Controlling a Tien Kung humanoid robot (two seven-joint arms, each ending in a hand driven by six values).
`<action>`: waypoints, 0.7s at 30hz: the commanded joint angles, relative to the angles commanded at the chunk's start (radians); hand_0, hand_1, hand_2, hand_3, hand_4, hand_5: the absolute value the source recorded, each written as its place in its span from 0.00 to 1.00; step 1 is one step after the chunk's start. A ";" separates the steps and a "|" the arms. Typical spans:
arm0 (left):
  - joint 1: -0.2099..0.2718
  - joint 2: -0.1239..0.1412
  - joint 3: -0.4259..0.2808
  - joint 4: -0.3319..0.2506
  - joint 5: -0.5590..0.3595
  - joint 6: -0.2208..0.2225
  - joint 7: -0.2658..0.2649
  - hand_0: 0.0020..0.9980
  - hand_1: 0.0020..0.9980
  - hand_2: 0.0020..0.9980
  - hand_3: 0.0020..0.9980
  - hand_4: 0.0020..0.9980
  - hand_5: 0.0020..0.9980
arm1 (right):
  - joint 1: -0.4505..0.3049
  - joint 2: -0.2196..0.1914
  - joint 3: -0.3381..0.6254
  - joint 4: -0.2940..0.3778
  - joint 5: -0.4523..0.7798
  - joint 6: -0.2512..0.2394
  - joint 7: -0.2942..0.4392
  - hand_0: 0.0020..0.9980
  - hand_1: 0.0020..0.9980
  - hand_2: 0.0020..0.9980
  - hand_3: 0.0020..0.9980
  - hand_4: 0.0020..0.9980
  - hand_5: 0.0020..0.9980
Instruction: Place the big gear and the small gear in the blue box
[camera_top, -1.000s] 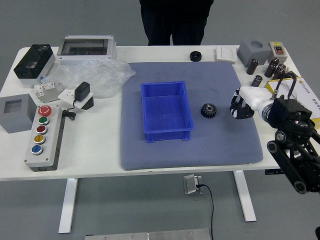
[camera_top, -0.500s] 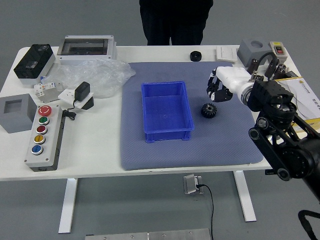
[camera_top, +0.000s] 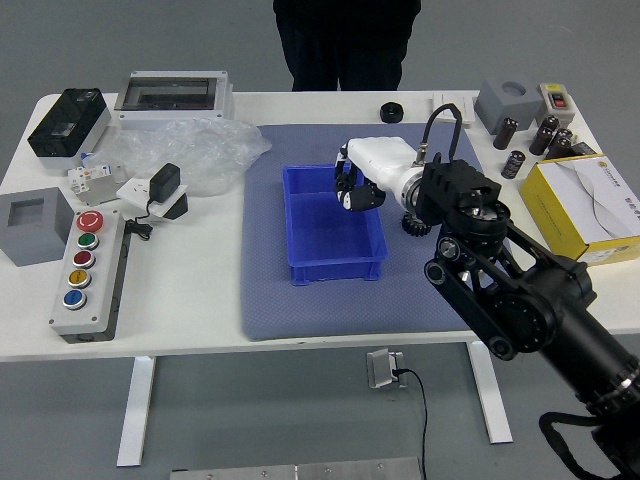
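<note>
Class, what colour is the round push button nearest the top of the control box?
Red, seen in the head view.

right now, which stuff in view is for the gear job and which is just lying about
For the job:
- blue box
- black gear
- right hand, over the box

Just lying about:
- button panel
- clear plastic
- yellow box
- grey block

A blue-grey mat (camera_top: 270, 310) is laid on a white table (camera_top: 190, 300). Left of the mat, a box with coloured buttons (camera_top: 100, 285) is placed; beyond it is some clear plastic (camera_top: 205, 150). To its right, a yellow box (camera_top: 550, 210) is topped with white paper (camera_top: 600, 195). Beyond it, a person (camera_top: 345, 35) is partly seen.
</note>
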 joint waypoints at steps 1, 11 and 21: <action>-0.001 -0.001 0.002 0.000 -0.001 0.000 0.000 0.78 0.75 0.74 0.67 0.55 0.24 | -0.001 0.005 -0.007 -0.004 0.000 -0.001 0.000 0.63 0.45 0.46 0.48 0.45 0.02; -0.006 -0.003 0.002 0.000 0.002 0.000 0.001 0.78 0.75 0.74 0.67 0.55 0.24 | -0.005 0.018 -0.023 -0.030 0.000 0.013 0.018 0.62 0.53 0.53 0.63 0.48 0.08; -0.007 -0.007 0.010 0.000 -0.006 -0.001 0.001 0.78 0.75 0.74 0.67 0.55 0.24 | -0.002 0.012 -0.004 -0.033 0.000 0.025 0.032 0.73 0.70 0.83 0.96 0.76 0.21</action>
